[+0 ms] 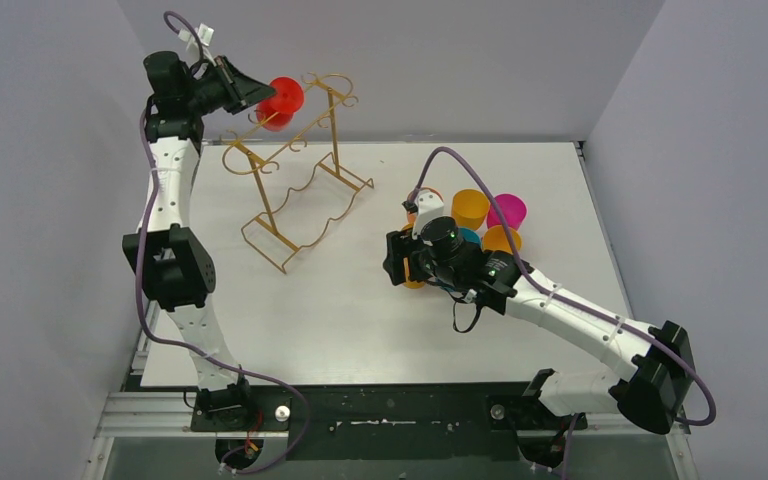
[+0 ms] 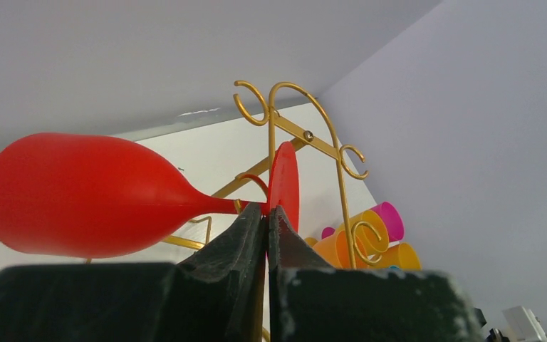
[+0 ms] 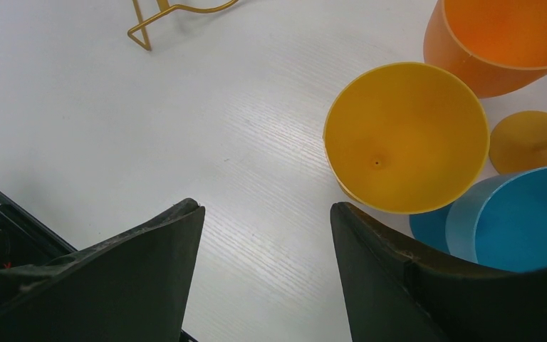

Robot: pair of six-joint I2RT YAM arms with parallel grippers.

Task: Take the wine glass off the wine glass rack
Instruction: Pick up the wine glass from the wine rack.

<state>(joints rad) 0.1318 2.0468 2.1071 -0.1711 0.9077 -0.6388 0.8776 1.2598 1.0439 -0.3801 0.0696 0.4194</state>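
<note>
Up on the rack (image 2: 308,135), the left gripper (image 2: 266,211) pinches the glass (image 2: 78,196) by its stem beside the foot, which may snag there if pulled crooked, while the right gripper (image 3: 267,206) hangs open.

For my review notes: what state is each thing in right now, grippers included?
wine glass rack: upright on the table.
wine glass: at the rack's top, stem pinched.
left gripper: shut on the wine glass stem.
right gripper: open, empty, over the table.
yellow cup: upright, empty.
</note>
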